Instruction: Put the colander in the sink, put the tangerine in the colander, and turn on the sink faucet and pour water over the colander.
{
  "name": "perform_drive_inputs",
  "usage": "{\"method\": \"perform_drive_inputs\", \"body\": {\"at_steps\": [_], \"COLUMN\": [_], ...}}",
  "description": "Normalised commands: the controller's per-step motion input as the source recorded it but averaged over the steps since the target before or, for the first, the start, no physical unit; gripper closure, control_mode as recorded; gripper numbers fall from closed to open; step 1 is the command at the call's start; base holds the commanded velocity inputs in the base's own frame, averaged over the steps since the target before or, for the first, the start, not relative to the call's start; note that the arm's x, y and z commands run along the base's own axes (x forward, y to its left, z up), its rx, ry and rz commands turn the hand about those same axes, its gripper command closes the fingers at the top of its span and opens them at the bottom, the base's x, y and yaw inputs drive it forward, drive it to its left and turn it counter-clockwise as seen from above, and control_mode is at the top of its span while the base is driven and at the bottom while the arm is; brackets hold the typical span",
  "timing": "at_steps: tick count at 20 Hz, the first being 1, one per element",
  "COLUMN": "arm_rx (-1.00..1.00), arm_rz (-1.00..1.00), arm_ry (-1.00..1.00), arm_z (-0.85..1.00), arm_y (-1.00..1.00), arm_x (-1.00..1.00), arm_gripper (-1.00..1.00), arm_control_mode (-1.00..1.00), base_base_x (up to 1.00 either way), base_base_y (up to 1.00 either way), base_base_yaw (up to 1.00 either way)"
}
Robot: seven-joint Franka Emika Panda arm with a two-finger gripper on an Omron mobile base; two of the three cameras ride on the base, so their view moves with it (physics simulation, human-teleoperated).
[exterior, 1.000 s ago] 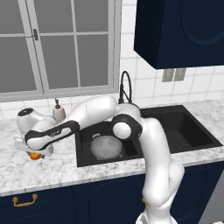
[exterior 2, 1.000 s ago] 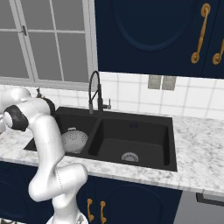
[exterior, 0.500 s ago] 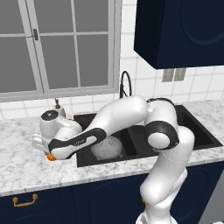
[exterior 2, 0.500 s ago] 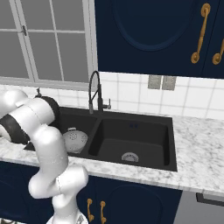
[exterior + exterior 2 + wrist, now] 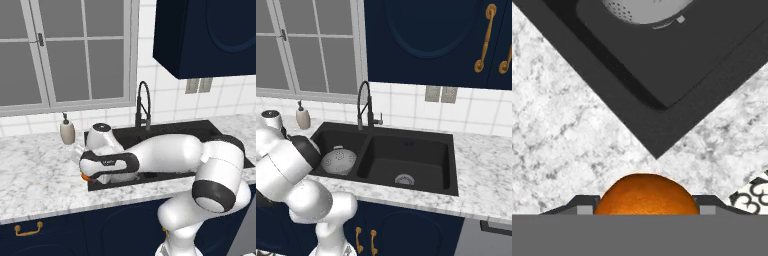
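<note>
Gripping: tangerine (image 5: 646, 194) pinched between the two fingers (image 5: 585, 206), one dark tip showing on each side of the fruit in the hand view.
Tangerine place: above the marble surface (image 5: 562, 125), just off the front left corner of the sink (image 5: 662, 100); in the left base view a sliver of orange (image 5: 86, 176) peeks from under the hand at the sink's front left corner.
Colander: sitting upright in the left basin, seen in the right base view (image 5: 339, 161); part of its rim and one small handle at the top edge of the hand view (image 5: 647, 12); in the left base view hidden behind the arm.
Sink: black double basin set into the surface (image 5: 406, 155), silver drain visible in the right basin.
Sink faucet: standing at the back rim between the two basins (image 5: 365, 107), spout arched forward; no water seen running.
Soap dispenser: beige bottle on the surface near the back left corner of the sink (image 5: 67, 131), well apart from the fingers.
Arm: reaching low across the front of the left basin, hand at the sink's front left corner (image 5: 102, 167).
</note>
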Motion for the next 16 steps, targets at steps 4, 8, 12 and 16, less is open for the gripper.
{"method": "perform_drive_inputs", "body": {"at_steps": [4,8,12,16], "arm_rx": [-0.05,-0.1,-0.26,-0.25], "arm_rz": [-0.38,-0.37,-0.1,0.0], "arm_ry": [0.3,0.31,0.12,0.09], "arm_z": [0.03,0.06,0.0,0.0], "arm_y": [-0.55,-0.5,-0.47,-0.4], "arm_x": [0.31,0.46,0.49,0.62], "arm_gripper": [1.0,1.0,1.0,1.0], "arm_control_mode": [-1.0,-1.0,-1.0,-1.0], "base_base_x": [0.0,0.0,0.0,0.0], "base_base_y": [0.0,0.0,0.0,0.0], "base_base_yaw": [0.0,0.0,0.0,0.0]}}
